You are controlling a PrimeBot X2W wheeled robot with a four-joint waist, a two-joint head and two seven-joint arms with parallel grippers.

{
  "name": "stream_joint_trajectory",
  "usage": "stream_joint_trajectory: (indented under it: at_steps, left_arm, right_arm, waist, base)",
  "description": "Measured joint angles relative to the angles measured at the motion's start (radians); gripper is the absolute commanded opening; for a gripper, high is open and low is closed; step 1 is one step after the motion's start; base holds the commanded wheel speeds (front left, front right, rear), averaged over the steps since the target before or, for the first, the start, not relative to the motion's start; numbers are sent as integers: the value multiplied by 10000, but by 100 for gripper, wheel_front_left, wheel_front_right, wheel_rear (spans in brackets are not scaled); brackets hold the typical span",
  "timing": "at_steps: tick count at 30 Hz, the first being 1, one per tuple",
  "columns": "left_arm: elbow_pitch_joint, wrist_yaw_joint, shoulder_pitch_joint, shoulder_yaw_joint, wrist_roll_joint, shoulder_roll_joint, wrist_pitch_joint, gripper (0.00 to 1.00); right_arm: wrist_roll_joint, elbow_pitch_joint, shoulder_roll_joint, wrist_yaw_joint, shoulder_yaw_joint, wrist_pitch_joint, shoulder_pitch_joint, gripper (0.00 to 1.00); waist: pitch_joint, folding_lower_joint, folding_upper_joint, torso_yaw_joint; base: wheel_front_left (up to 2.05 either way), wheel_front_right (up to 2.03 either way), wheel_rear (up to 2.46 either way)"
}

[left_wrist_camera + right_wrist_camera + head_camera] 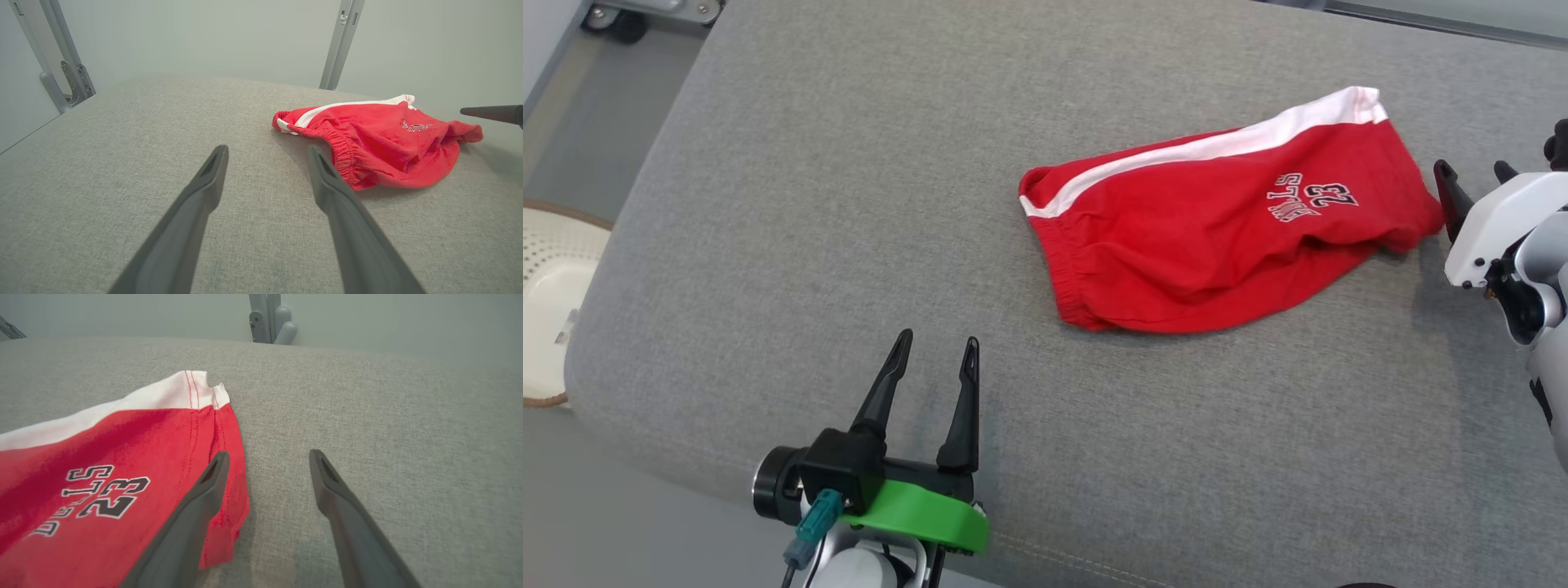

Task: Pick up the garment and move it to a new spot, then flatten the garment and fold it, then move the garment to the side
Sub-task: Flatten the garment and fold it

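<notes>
A padded grey tabletop [849,204] stretches ahead of the left fingers [886,384]. Off to their left, a white perforated basket [556,245] sits on the pale floor [572,122]. A dark caster wheel [627,28] shows far ahead-left, and grey metal posts [340,45] rise beyond the tabletop's far edge.

Test lab, grey padded table [849,204], metal frame posts [340,45]

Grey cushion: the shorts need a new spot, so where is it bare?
The widest bare stretch of the grey cushion lies left of the red shorts, out to the edge by the white basket. Another runs along the near edge, right of the left gripper. Crowded: the shorts' right end, where the right gripper sits close.
</notes>
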Motion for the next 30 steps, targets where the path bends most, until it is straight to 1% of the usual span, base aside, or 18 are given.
stream_joint_trajectory:
  at_steps: [6,12,13,14,20,24,26,30]
  left_arm:
    - [-77,232,0,-288,-255,-10,-2,100]
    - [-115,336,-17,-426,-412,-12,-2,100]
    - [-121,380,-26,-441,-439,-13,-2,100]
    - [-134,410,-30,-433,-456,-13,-2,100]
    - [-104,510,-69,-257,-527,-19,-2,100]
    - [6,468,-72,-12,-435,-21,-2,100]
    - [65,385,-74,36,-407,-23,-2,100]
    - [123,267,-124,69,-355,-29,-2,100]
  right_arm:
    - [-94,1166,140,0,372,301,-440,100]
    - [-236,1969,213,-10,698,616,-1014,100]
    - [-240,2023,234,-12,752,642,-1086,31]
    - [-219,2059,278,-31,807,715,-1159,0]
    - [570,1898,587,2,1035,1062,-1265,0]
    - [1521,1354,531,12,1108,1312,-924,0]
    - [2011,1104,282,17,1078,1459,-633,0]
    - [2696,924,-598,10,890,1672,73,0]
  waist:
    - [311,0,0,735]
    - [514,0,0,1092]
    - [545,0,0,1101]
    - [565,0,0,1090]
    - [563,0,0,723]
    - [432,0,0,255]
    - [326,0,0,-29]
    - [83,0,0,-597]
  base:
    - [0,0,0]
    - [0,0,0]
    - [0,0,0]
    - [0,0,0]
    - [0,0,0]
    - [0,0,0]
    - [0,0,0]
    - [0,0,0]
